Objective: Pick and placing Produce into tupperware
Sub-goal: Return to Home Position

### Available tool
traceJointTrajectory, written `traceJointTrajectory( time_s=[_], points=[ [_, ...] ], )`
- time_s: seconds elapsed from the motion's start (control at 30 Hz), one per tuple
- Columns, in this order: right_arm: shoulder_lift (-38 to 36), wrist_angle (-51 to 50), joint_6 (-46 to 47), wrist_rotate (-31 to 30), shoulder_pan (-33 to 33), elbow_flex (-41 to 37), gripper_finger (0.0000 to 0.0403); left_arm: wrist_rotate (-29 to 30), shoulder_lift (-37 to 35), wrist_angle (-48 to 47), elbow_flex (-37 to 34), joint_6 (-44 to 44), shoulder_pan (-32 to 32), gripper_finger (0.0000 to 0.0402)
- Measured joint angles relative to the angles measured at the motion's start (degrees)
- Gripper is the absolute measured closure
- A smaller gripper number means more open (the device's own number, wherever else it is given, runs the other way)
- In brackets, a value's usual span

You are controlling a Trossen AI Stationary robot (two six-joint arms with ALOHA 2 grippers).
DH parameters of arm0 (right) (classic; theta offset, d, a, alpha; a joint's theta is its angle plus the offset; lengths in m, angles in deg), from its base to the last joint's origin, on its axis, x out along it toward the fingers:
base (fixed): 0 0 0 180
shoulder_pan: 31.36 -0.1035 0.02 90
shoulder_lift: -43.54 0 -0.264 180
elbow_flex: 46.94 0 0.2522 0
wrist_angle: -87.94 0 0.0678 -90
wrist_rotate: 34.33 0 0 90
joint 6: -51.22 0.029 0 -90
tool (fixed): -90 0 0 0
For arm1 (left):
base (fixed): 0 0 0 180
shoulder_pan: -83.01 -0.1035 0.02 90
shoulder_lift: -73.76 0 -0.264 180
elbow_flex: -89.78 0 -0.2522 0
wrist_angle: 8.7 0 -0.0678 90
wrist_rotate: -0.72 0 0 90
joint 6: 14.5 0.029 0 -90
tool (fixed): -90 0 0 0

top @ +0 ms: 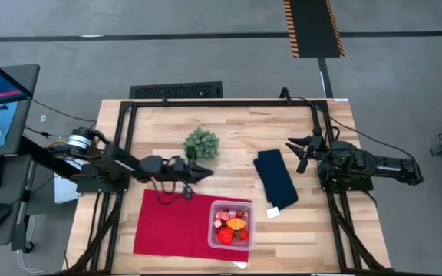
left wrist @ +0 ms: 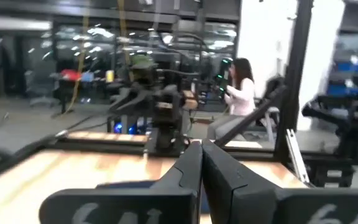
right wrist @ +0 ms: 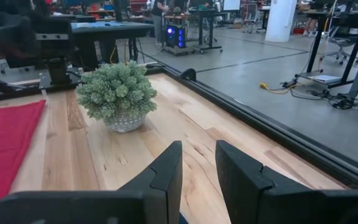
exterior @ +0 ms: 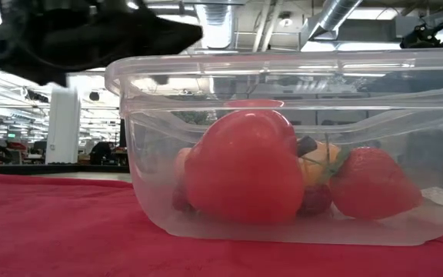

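The clear tupperware [top: 231,224] stands on the red cloth [top: 171,222] near the table's near edge. The produce lies inside it: red pieces [top: 225,234], an orange oval [top: 238,224] and pink bits. The low view shows the tupperware's wall [exterior: 168,100] up close, with a big red fruit [exterior: 241,165], a strawberry [exterior: 371,185] and the orange piece [exterior: 320,165] behind it. My left gripper [top: 206,173] [left wrist: 201,163] is shut and empty, hovering above the cloth's far edge, between the green ball and the tupperware. My right gripper [top: 294,146] [right wrist: 199,168] waits open at the table's right, holding nothing.
A green bushy ball [top: 201,143] [right wrist: 117,93] sits on the bare wood past the left gripper. A folded dark blue cloth [top: 275,178] lies right of centre, with a small white tag [top: 273,212] by its near end. A black frame [top: 129,138] rims the table. A person [left wrist: 238,93] sits beyond it.
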Motion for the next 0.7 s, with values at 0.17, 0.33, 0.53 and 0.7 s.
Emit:
traceJointTrajectory(
  time_s=[0.17,0.33,0.53,0.7],
  points=[
    [0.0,0.0,0.0,0.0,0.0,0.0,0.0283,4.5,-10.4,-3.9,-8.8,-3.5,-0.1,0.0401],
    [0.0,0.0,0.0,0.0,0.0,0.0,0.0283,4.6,-21.1,-11.2,-13.0,-3.1,-0.1,0.0401],
    [0.0,0.0,0.0,0.0,0.0,0.0,0.0283,7.6,-33.2,-33.2,-12.8,-3.0,-0.1,0.0401],
    [0.0,0.0,0.0,0.0,0.0,0.0,0.0283,8.3,-43.1,-35.9,-14.3,-0.9,-0.2,0.0401]
  ],
)
